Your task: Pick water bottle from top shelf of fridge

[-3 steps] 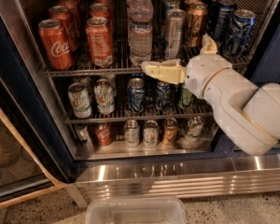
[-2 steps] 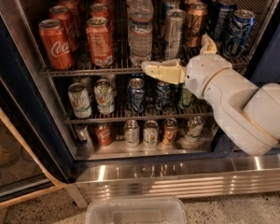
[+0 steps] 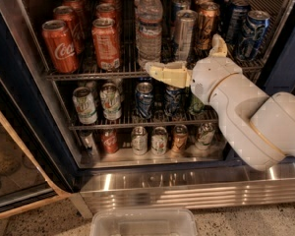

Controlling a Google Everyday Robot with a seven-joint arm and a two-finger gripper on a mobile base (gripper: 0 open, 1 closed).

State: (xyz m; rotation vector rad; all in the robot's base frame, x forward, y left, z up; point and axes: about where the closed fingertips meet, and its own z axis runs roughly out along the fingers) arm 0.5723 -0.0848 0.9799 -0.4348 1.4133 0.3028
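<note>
The water bottle (image 3: 150,29), clear and ribbed with a pale label, stands in the middle of the top shelf (image 3: 88,75) of the fridge (image 3: 34,132). A second bottle stands behind it. My gripper (image 3: 183,53) is open in front of the shelf, just right of the bottle. One cream finger (image 3: 164,73) lies level across the shelf rail with its tip at the bottle's base. The other finger (image 3: 219,45) points up by the copper can. The tall silver can (image 3: 184,33) stands between the two fingers. My white arm (image 3: 246,117) comes in from the lower right.
Red Coke cans (image 3: 60,45) stand left of the bottle, and a copper can (image 3: 206,23) and blue cans (image 3: 250,33) to its right. Two lower racks (image 3: 123,122) hold more cans. A clear plastic bin (image 3: 143,222) sits on the floor in front. The open door's edge (image 3: 24,156) is at the left.
</note>
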